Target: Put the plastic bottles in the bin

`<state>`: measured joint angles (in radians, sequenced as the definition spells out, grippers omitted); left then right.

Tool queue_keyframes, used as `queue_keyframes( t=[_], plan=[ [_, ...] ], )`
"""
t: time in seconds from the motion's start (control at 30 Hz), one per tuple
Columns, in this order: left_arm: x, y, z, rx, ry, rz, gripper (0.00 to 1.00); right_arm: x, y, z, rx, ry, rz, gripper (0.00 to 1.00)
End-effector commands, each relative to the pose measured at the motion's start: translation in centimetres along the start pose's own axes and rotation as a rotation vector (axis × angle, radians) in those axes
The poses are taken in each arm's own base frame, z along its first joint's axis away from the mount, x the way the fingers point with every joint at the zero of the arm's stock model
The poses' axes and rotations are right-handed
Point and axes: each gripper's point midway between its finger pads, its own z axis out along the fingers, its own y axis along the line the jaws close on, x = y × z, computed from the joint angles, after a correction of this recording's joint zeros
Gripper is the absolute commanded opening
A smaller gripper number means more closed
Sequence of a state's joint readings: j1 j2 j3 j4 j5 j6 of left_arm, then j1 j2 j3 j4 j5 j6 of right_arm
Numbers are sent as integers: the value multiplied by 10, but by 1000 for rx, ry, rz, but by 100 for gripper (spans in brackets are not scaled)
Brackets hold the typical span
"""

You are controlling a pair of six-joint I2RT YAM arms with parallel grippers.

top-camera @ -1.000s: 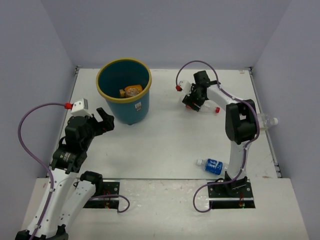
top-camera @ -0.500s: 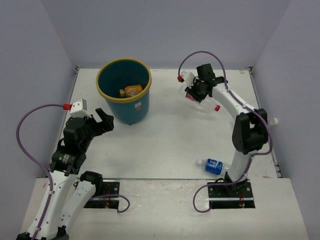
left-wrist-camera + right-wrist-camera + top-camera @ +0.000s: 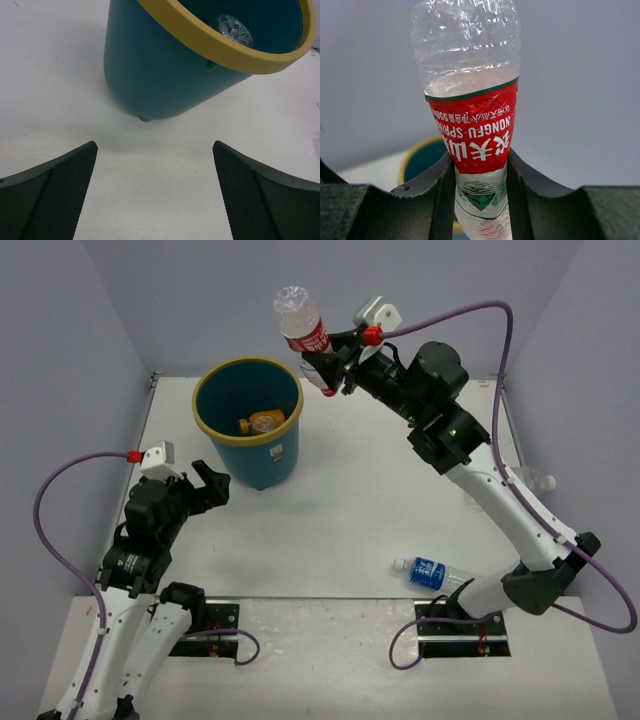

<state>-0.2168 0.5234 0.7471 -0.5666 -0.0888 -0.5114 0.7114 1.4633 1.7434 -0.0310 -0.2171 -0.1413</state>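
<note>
My right gripper (image 3: 325, 365) is shut on a clear bottle with a red label (image 3: 303, 332), held high just right of the bin (image 3: 248, 422). The right wrist view shows the red-label bottle (image 3: 472, 125) squeezed between my fingers, with the bin (image 3: 420, 160) below and behind. The teal bin with a yellow rim holds an orange bottle (image 3: 264, 423). A blue-label bottle (image 3: 425, 571) lies on the table near the right arm's base. A clear bottle (image 3: 538, 480) lies at the table's right edge. My left gripper (image 3: 205, 485) is open and empty, just left of the bin (image 3: 165, 70).
Grey walls enclose the white table on three sides. A clear bottle's base (image 3: 231, 31) shows inside the bin in the left wrist view.
My right arm has lifted the red-label bottle off the table and swung it up and left, to beside the bin's rim. The left arm has barely moved.
</note>
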Motion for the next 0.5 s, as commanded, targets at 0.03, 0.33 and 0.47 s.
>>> queue_keyframes(
  t=[0.03,0.33,0.47],
  plan=[
    [-9,-6,1,35,-36,18,100,-18,35,63,-114,-155,205,16],
    [-9,-4,0,27,-41,19,100,23,56,142,-86,-141,336,56],
    [-9,-6,0,36,-41,18,100,25,63,139,-111,-153,344,94]
  ],
)
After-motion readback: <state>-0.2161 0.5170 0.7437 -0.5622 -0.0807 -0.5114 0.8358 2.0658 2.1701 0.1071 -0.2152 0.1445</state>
